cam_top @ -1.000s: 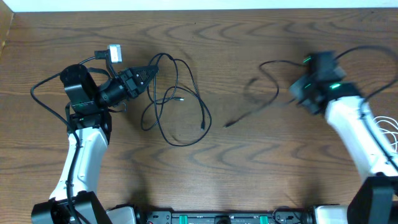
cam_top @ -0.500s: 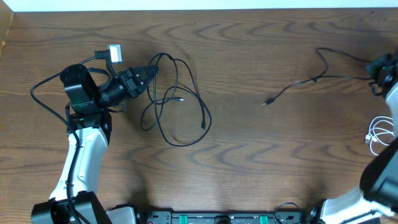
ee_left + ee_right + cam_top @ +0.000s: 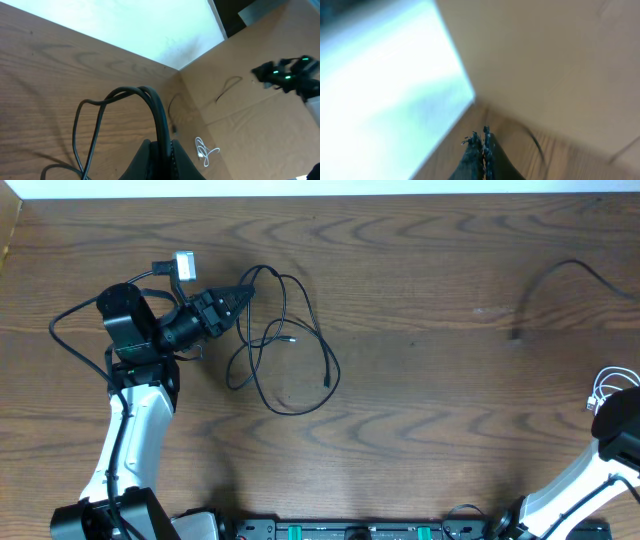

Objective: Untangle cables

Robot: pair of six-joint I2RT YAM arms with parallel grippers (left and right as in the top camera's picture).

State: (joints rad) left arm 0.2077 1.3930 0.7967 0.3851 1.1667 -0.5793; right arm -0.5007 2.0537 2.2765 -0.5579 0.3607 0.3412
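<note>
My left gripper (image 3: 243, 293) is shut on a long black cable (image 3: 334, 368) that lies in loose loops on the wooden table right of the jaws. In the left wrist view the cable (image 3: 160, 115) rises out of the shut gripper (image 3: 162, 146) and arches over to the left. A second black cable (image 3: 575, 264) arcs, blurred, at the far right and runs off the edge. The right wrist view is blurred: my right gripper (image 3: 483, 134) is pressed shut, with that cable (image 3: 536, 143) curving just beside it. A white cable (image 3: 603, 392) lies coiled at the right edge.
The right arm (image 3: 618, 435) shows only at the bottom right corner of the overhead view. A cardboard wall (image 3: 260, 125) stands along the table's right side, with the white cable (image 3: 206, 152) at its foot. The left arm's own thick wiring (image 3: 70, 315) loops at the far left.
The right arm has swung far to the right and out of the overhead view, dragging the second black cable away from the looped one. The left arm and its cable have not moved.
</note>
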